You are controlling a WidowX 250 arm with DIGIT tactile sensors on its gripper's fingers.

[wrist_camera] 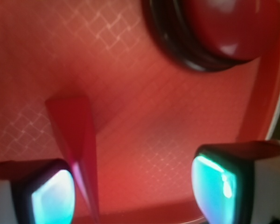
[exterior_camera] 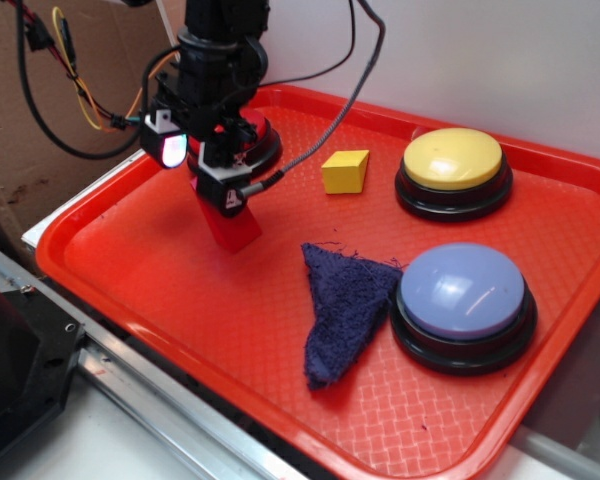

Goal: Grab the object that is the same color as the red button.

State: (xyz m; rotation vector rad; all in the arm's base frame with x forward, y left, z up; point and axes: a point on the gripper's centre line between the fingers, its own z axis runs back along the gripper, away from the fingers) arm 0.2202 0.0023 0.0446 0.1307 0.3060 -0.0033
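The red wedge-shaped block (exterior_camera: 230, 228) stands on the red tray (exterior_camera: 180, 290) at its left side, just in front of the red button (exterior_camera: 263, 135), which the arm partly hides. My gripper (exterior_camera: 198, 172) hangs right over the block, open. In the wrist view the block (wrist_camera: 74, 135) lies close beside the left finger, inside the open gap of the gripper (wrist_camera: 133, 191); the right finger is well apart from it. The red button (wrist_camera: 224, 23) fills the upper right of that view.
A yellow block (exterior_camera: 345, 171) sits mid-tray at the back. A yellow button (exterior_camera: 453, 170) is at the back right and a lavender-blue button (exterior_camera: 464, 303) in front of it. A dark blue cloth (exterior_camera: 340, 305) lies in the middle. The tray's raised rim (wrist_camera: 266, 93) runs close by.
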